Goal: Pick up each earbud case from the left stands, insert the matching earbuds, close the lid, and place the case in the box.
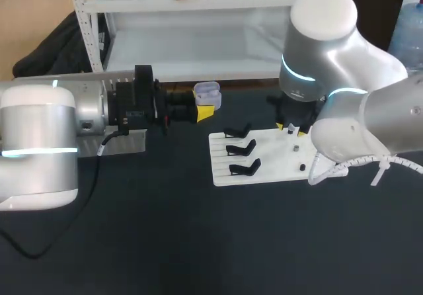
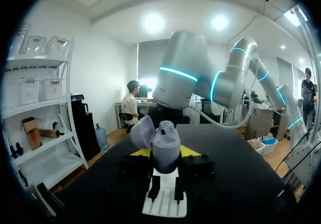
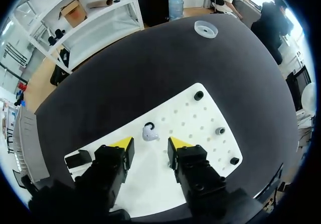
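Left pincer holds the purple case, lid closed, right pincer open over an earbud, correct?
No: the left wrist view shows the lid open. The left pincer does hold the purple case, and the right pincer is open over an earbud.

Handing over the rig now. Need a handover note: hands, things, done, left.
Left hand: shut on the lavender case, lid open, held off the table near the white board's stand side.
Right hand: open, just above an earbud lying on the board.
Three black stands on the board look empty.
Done: case picked up, lid open; cannot tell if an earbud is inside.
Left: grasp earbud, insert, close lid, stow the case.
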Tool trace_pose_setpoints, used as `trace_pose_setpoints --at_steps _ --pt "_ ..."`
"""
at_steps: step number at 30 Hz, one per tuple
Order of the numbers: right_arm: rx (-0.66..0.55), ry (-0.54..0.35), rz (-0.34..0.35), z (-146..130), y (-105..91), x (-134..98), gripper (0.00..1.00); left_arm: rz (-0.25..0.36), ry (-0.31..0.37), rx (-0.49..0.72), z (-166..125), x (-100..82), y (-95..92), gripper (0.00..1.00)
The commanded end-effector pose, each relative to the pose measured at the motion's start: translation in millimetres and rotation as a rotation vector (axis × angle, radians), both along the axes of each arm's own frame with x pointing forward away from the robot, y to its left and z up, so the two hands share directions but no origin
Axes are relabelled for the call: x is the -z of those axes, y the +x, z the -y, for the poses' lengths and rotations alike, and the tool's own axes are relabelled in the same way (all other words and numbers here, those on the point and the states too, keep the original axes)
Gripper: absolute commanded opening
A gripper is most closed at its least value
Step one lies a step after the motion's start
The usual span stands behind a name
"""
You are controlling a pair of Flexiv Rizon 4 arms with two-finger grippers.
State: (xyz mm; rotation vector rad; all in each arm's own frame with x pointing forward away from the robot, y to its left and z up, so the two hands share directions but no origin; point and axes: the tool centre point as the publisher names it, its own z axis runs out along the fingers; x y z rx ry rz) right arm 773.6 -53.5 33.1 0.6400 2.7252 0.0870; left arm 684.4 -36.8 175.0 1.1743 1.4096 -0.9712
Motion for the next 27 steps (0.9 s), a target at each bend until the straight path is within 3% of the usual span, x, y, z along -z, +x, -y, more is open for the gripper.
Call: trace_pose_setpoints --at_steps 1,5,16,27 --pt "0.0 -0.003 0.006 -1 4.3 3 0.4 0.002 -0.003 -0.004 0 0.8 -0.7 0.0" --pt "-0.004 -0.008 0.006 0 7.2 8 0.31 0.002 -0.003 -0.004 0 0.8 -0.7 0.0" --pt "-0.002 -0.008 0.003 3 13.1 11 0.3 0.002 -0.003 -0.004 0 0.8 -0.7 0.0" --pt "-0.004 -0.014 0.002 2 15.8 13 0.15 0.002 -0.003 -0.004 0 0.8 -0.7 0.0"
